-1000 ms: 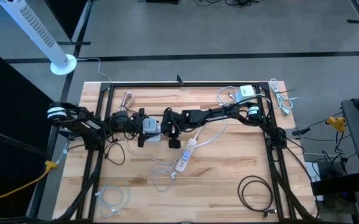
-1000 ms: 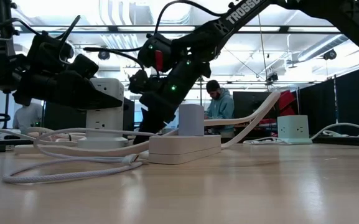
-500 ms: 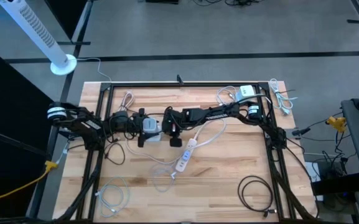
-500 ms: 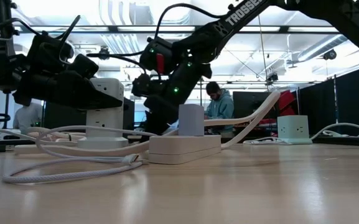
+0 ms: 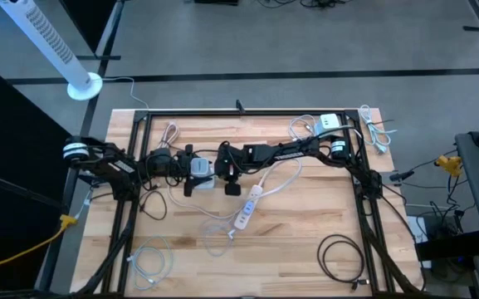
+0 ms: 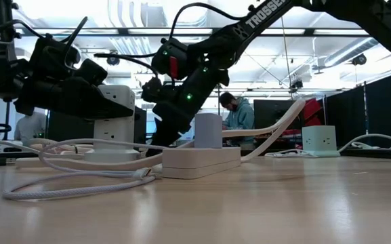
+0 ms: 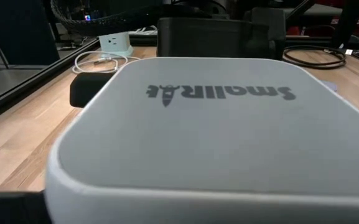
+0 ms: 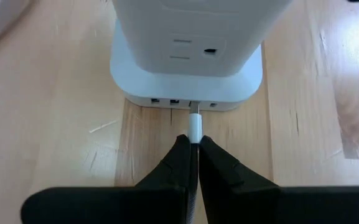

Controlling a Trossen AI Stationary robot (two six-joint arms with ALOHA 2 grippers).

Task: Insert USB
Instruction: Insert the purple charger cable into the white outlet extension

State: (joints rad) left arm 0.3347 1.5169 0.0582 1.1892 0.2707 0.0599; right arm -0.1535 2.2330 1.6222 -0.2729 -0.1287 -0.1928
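Right tool [image 8: 193, 146]: USB plug [image 8: 195, 126] lengthwise toward charger [image 8: 185, 81]

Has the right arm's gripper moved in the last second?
No, not to any lasting extent. In the low view the right gripper sits just behind the white power strip, as before, after a slight wobble. It pinches the USB plug at the charger.

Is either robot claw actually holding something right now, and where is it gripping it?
The right gripper pinches the USB plug by its white rear end. The left gripper clasps the white charging tower by its sides.
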